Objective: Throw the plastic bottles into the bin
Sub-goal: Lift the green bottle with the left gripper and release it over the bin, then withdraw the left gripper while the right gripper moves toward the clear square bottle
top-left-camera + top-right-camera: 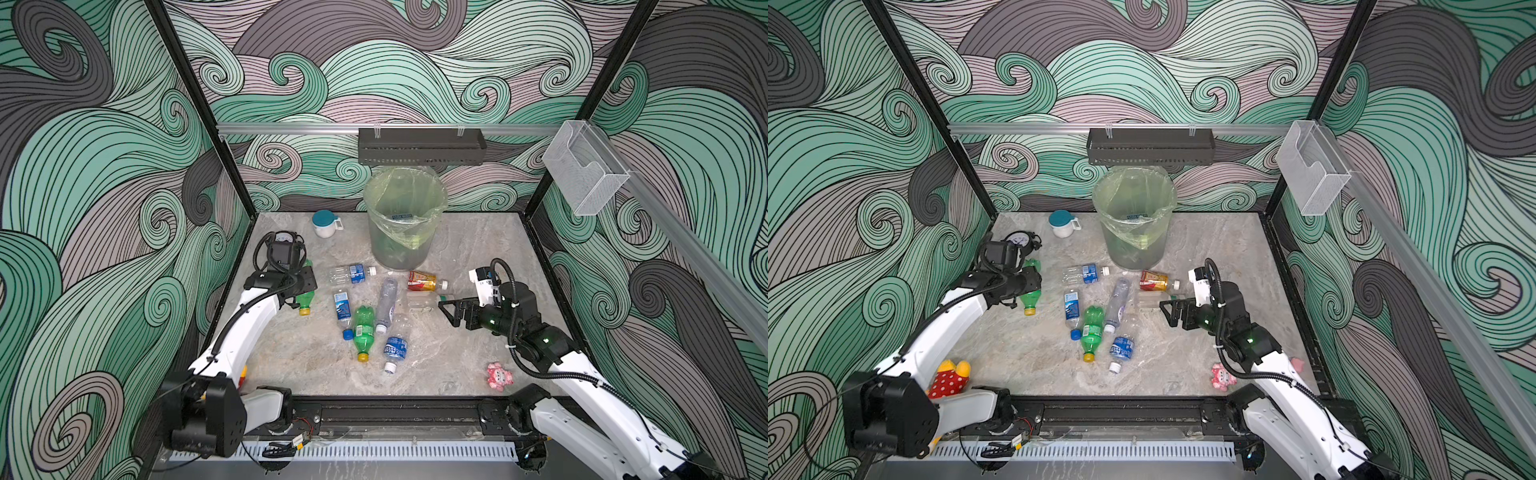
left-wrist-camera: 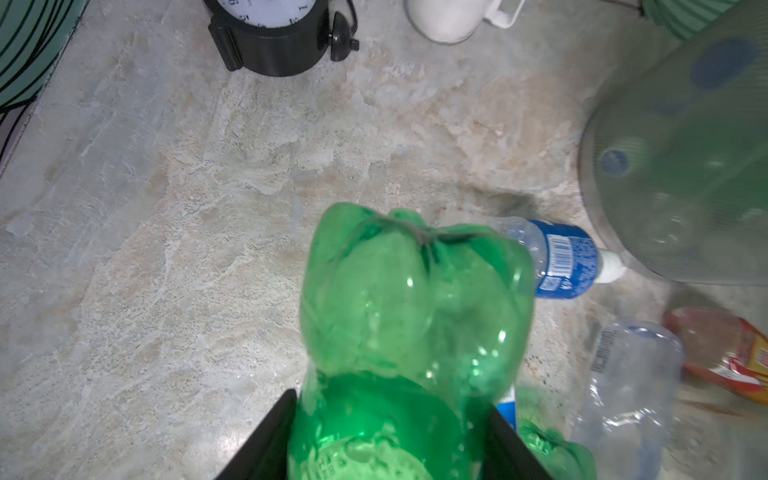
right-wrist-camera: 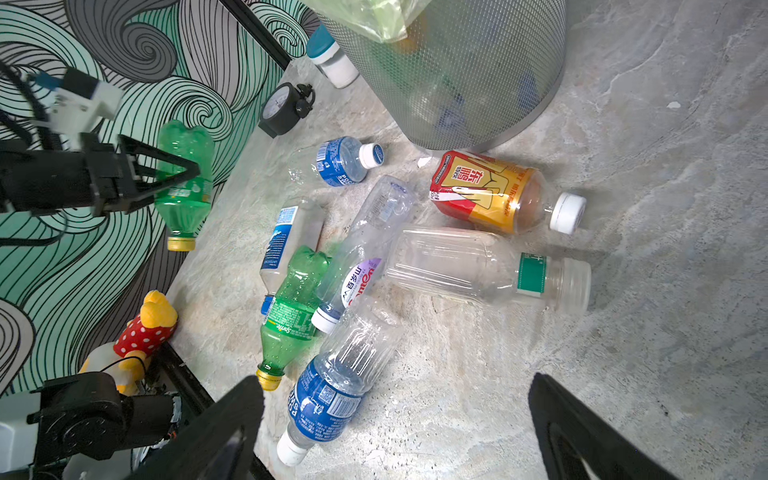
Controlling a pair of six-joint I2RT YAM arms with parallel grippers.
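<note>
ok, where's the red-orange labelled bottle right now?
In both top views the red-orange labelled bottle lies just right of centre, at the foot of the bin, with a clear bottle beside it on the near side.

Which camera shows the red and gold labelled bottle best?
The right wrist view: the red and gold bottle lies whole, sharp and close up. In both top views it is small, near the bin; the left wrist view catches only a blurred part.

Teal-and-grey swirl-patterned walls [image 1: 415, 62], black corner posts [image 1: 199, 104], marbled stone-look tabletop [image 1: 316, 357], black perforated shelf [image 1: 422, 146].
</note>
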